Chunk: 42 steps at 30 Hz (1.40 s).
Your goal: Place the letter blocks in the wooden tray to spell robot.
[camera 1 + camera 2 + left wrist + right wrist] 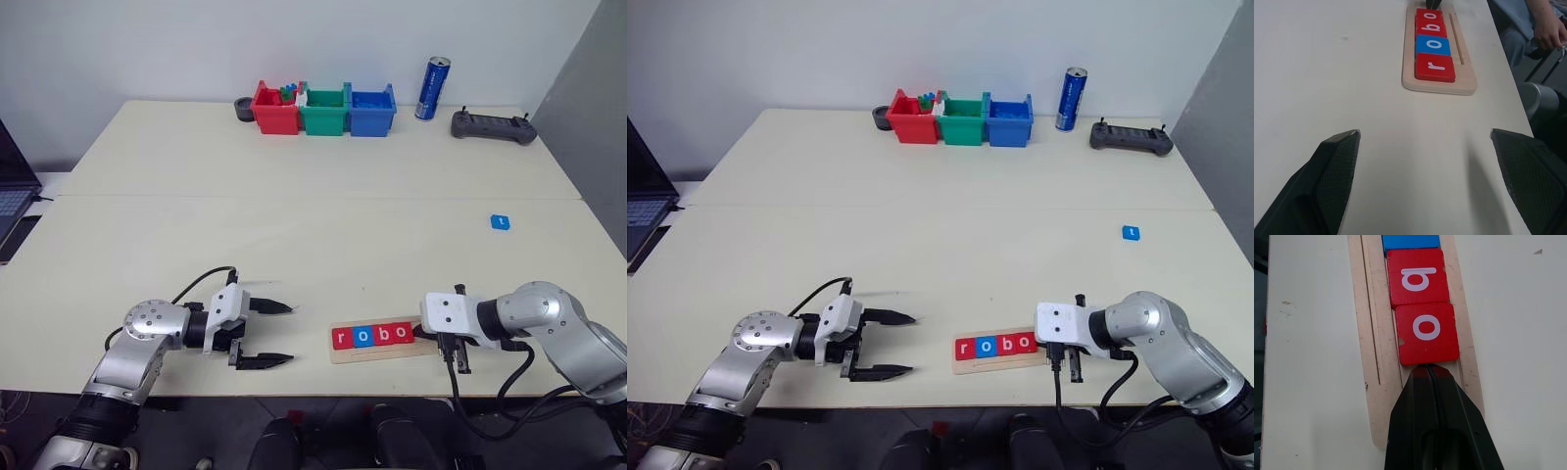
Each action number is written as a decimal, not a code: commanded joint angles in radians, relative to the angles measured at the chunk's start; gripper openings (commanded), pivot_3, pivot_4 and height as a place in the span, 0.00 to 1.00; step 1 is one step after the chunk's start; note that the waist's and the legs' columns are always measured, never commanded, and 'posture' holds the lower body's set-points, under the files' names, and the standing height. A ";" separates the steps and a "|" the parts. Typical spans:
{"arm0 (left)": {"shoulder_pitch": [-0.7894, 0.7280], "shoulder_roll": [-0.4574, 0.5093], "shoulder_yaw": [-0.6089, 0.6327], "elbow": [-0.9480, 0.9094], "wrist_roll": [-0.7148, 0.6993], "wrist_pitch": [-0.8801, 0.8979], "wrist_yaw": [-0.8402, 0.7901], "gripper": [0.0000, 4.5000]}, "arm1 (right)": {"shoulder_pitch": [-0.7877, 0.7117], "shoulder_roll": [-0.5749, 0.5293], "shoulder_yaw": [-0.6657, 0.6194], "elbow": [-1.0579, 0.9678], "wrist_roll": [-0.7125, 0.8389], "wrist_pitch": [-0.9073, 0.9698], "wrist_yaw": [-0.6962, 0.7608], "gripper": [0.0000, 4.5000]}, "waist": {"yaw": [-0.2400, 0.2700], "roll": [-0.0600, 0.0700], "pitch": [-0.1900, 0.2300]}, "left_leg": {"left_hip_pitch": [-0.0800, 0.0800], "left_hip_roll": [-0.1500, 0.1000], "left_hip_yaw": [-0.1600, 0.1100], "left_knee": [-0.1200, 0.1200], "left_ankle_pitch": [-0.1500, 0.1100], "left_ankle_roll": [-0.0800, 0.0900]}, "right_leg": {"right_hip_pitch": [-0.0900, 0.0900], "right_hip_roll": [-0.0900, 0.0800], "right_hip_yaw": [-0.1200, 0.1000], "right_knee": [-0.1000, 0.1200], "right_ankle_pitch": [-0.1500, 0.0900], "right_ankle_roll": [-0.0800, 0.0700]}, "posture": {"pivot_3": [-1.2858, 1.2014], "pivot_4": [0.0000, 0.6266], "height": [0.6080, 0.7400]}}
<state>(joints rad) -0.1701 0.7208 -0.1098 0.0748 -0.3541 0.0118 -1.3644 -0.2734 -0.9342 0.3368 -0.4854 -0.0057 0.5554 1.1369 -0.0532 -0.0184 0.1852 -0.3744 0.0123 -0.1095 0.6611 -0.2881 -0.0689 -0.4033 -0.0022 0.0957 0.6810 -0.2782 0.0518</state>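
Four letter blocks (370,336) reading "robo" sit in the wooden tray (345,354) at the table's near edge. Pressed together, the right gripper (1428,369) rests its tip against the last red "o" (1427,333), apparently nudging the row left to clear the fifth slot. Left of the tray, the left gripper (271,335) waits spread and empty. Lying far right on the table is the blue "t" (501,221).
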 commanded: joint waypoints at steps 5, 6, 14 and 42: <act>0.007 0.003 0.021 -0.026 -0.009 -0.016 0.000 1.00 | -0.005 -0.024 -0.030 -0.047 0.025 0.003 0.021 0.00 | 0.000 0.000 0.000 | 0.000 0.000 0.000 0.000 0.000 0.000 | 0.000 0.000 0.000 0.000 0.000 0.000 | 0.52 0.24 1.00; 0.006 0.004 0.021 -0.032 -0.010 -0.011 0.002 1.00 | -0.007 -0.035 -0.046 -0.046 0.036 0.003 0.029 0.00 | 0.000 0.000 0.000 | 0.000 0.000 0.000 0.000 0.000 0.000 | 0.000 0.000 0.000 0.000 0.000 0.000 | 0.52 0.24 1.00; -0.015 0.004 0.028 -0.067 -0.023 0.036 0.017 1.00 | -0.066 0.022 -0.303 0.059 0.176 0.094 -0.079 0.20 | 0.000 0.000 0.000 | -0.001 0.000 0.000 0.000 0.000 0.000 | 0.000 0.000 0.000 0.000 0.000 0.000 | 0.52 0.24 1.00; -0.029 0.013 0.045 -0.179 -0.054 0.153 0.056 1.00 | -0.649 0.382 -0.555 1.562 0.045 -0.354 -0.932 0.98 | -0.031 0.002 0.001 | -0.002 -0.001 0.001 -0.001 0.000 0.000 | -0.002 0.000 0.001 0.001 0.001 0.000 | 0.52 0.24 1.00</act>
<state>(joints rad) -0.1998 0.7216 -0.0879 -0.0717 -0.3929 0.1632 -1.3144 -0.8909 -0.5240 -0.2122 1.0332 0.0497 0.2389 0.2160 -0.0841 -0.0168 0.1860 -0.3760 0.0112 -0.1085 0.6598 -0.2882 -0.0686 -0.4049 -0.0025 0.0972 0.6818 -0.2769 0.0516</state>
